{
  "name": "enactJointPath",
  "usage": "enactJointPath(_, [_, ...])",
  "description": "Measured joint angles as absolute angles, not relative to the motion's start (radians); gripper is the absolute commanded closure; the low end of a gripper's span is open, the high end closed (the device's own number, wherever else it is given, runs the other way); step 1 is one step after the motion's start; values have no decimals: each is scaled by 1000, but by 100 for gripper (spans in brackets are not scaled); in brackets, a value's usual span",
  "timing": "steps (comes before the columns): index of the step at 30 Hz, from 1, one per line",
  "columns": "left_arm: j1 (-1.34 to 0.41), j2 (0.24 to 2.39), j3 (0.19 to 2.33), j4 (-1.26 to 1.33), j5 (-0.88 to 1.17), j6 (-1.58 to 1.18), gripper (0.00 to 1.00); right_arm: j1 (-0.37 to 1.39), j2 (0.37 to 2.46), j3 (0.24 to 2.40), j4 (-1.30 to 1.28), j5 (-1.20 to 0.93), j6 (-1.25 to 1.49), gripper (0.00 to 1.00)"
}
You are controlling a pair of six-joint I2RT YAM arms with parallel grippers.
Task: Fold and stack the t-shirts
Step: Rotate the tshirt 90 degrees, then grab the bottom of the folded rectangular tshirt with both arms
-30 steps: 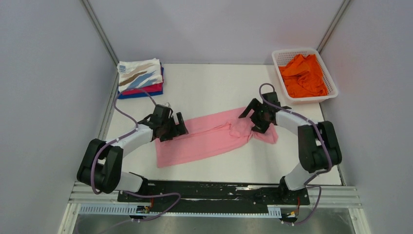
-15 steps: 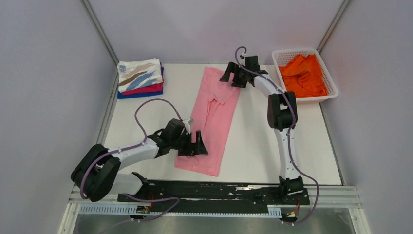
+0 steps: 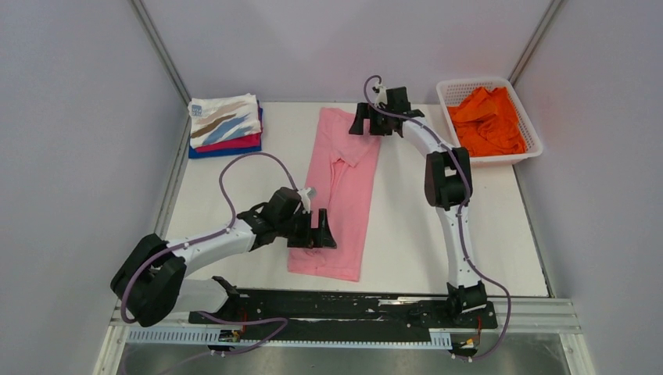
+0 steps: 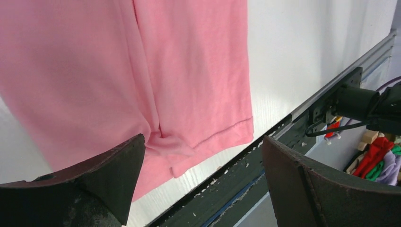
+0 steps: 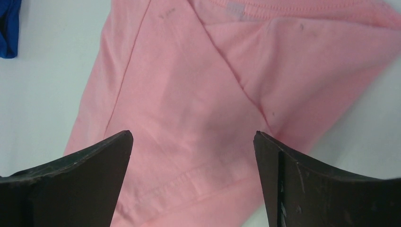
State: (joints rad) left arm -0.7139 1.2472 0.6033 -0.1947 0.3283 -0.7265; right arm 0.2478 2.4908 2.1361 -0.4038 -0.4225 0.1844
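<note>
The pink shirt (image 3: 344,191) lies as a long strip mid-table (image 3: 438,226), the left tool (image 3: 319,234) and right tool (image 3: 372,123) both apart over its ends, so the crosswise fold seems next, needing a fresh grip.

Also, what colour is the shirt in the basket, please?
Bright orange shirt; top external view shows it best.

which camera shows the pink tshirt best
The top external view: the whole pink t-shirt shows as one long strip. The left wrist view shows only its near hem end; the right wrist view only its far end.
</note>
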Motion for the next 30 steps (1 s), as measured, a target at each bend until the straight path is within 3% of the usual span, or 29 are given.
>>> enactJointPath(8, [-714, 1011, 645, -455, 143, -718, 0, 269, 1936, 1557, -334, -314, 289, 2])
enactJointPath(13, [-714, 939, 630, -628, 35, -740, 8, 316, 1630, 1190, -288, -264, 417, 2])
enactJointPath(22, [-735, 1015, 579, -694, 20, -754, 14, 580, 1475, 791, -328, -238, 557, 7])
enactJointPath(30, [-793, 1172, 585, -683, -20, -754, 18, 708, 1321, 691, -345, -273, 577, 10])
